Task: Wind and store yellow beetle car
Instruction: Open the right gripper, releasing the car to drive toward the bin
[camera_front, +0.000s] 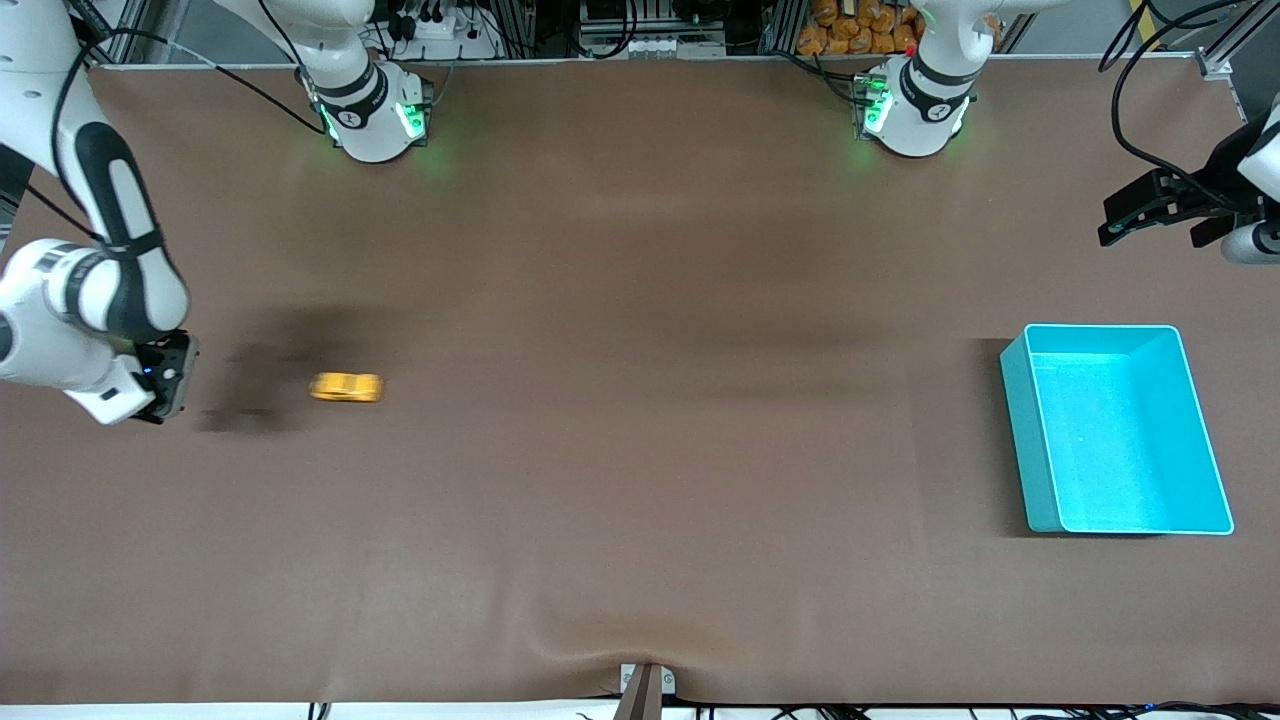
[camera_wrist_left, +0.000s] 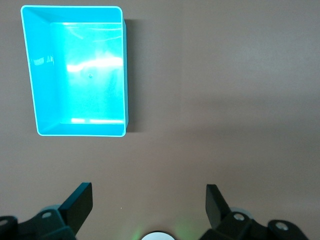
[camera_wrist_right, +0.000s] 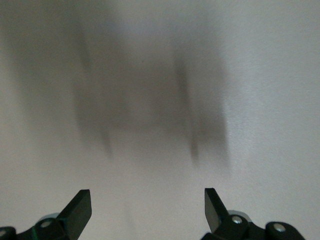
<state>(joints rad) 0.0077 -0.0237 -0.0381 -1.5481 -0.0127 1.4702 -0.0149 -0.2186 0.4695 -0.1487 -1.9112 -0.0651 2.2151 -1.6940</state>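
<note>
The yellow beetle car (camera_front: 345, 387) sits on the brown table at the right arm's end, its outline smeared along the table's length. My right gripper (camera_front: 168, 382) is beside it, closer to that end's edge and apart from the car. In the right wrist view the right gripper (camera_wrist_right: 147, 200) is open with only bare table between its fingers; the car is out of that view. My left gripper (camera_front: 1116, 226) waits open above the table at the left arm's end. The left wrist view shows the left gripper (camera_wrist_left: 149, 195) open with nothing in it.
An empty teal bin (camera_front: 1020, 440) stands at the left arm's end, nearer to the front camera than the left gripper, and the left wrist view looks down on this teal bin (camera_wrist_left: 80, 70). A mat wrinkle (camera_front: 600, 650) lies at the front edge.
</note>
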